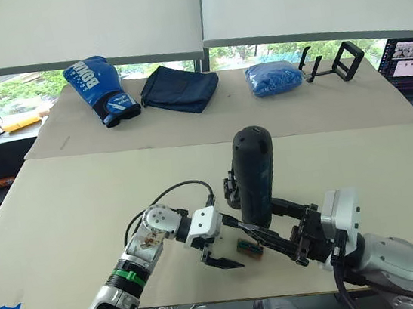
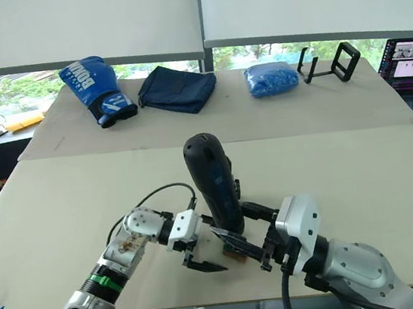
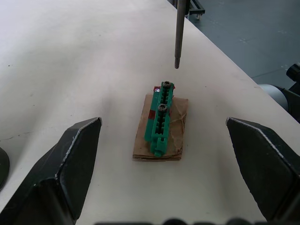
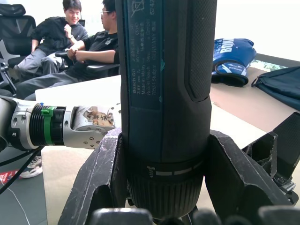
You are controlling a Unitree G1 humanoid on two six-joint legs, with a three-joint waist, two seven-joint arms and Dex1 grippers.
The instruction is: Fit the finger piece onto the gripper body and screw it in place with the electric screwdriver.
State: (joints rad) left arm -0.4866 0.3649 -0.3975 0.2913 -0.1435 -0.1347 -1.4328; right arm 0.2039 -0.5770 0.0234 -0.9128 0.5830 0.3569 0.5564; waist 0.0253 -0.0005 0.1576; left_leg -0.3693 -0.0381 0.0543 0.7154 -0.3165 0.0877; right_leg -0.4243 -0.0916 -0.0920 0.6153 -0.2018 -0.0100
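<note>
While the table (image 1: pixel 69 211), a broad beige sheet, spans the scene under drawn blinds (image 1: pixel 75 23) and a window strip of green trees, the right arm reaches in from 5 o'clock and its gripper (image 4: pixel 164 187) is clenched on the screwdriver (image 1: pixel 254 175), held upright with the rounded end up. Its thin bit (image 3: pixel 178 33) hangs just above the top screw of a small green block (image 3: pixel 160 119) lying on a brown card (image 3: pixel 176 136). The left arm comes from 7 o'clock, bent at the wrist, its gripper (image 3: pixel 164 154) released, fingers (image 3: pixel 70 164) spread wide either side of the block without touching it. The right gripper's body sits just beside the screwdriver at its 3 o'clock, in plain view.

At the table's far edge, around 11 to 1 o'clock, lie a blue boxing glove (image 1: pixel 100 88), a dark bag (image 1: pixel 179 87), a blue bundle (image 1: pixel 273 78) and a black stand (image 1: pixel 335 62); a laptop (image 1: pixel 411 59) shows at 2 o'clock. Two people (image 4: pixel 70 42) sit in chairs beyond.

The handle reads "Bosch GO"; the glove's lettering is partly legible.
</note>
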